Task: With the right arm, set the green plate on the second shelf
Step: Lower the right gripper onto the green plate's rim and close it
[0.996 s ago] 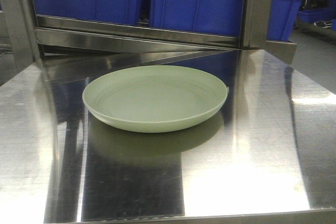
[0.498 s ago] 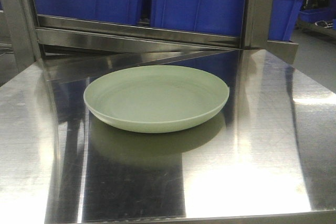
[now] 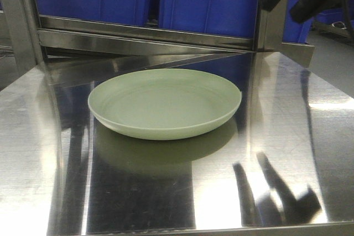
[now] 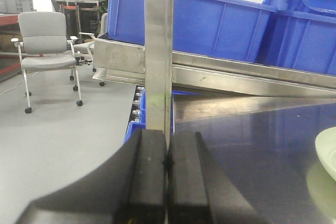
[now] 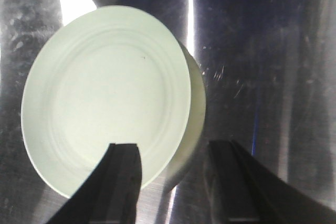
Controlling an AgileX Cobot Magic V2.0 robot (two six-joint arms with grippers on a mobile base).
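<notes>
Matte black fingers (image 5: 122,182), flat inner faces

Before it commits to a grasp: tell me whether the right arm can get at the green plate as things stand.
Probably yes. The right gripper hangs open high and to the right of the green plate, one finger either side of its rim in the wrist view; nothing lies on the plate or in between.

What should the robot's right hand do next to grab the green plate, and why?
Probably move down and sideways to the plate's rim. The right gripper is open high and to the right of the green plate, both fingers still outside the rim. Nothing touches the plate yet, so going down and sideways should put the rim between the jaws.
</notes>
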